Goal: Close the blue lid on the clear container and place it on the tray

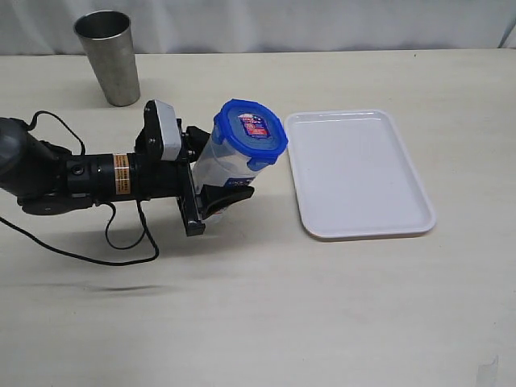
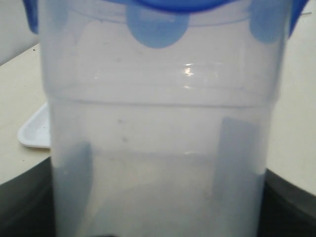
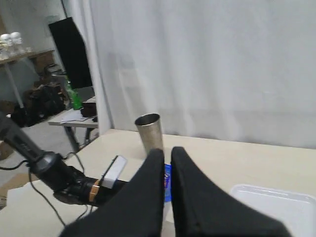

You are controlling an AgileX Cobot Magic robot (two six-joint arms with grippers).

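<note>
My left gripper [image 1: 214,171] is shut on the clear container [image 1: 219,165], gripping its lower body from the left. The container leans toward the tray [image 1: 359,173], just left of the tray. The blue lid [image 1: 251,133] sits on its mouth, sticker up. In the left wrist view the container [image 2: 158,128] fills the frame, with lid flaps [image 2: 157,27] over its rim and dark fingers [image 2: 237,163] showing through the wall. My right gripper [image 3: 167,155] is out of the exterior view; it hovers high above the table, shut with nothing held.
A grey metal cup [image 1: 109,56] stands at the back left. The left arm's black cable [image 1: 121,242] loops on the table in front of it. A corner of the tray [image 2: 34,131] shows behind the container. The cup [image 3: 149,131] shows beyond the right fingers.
</note>
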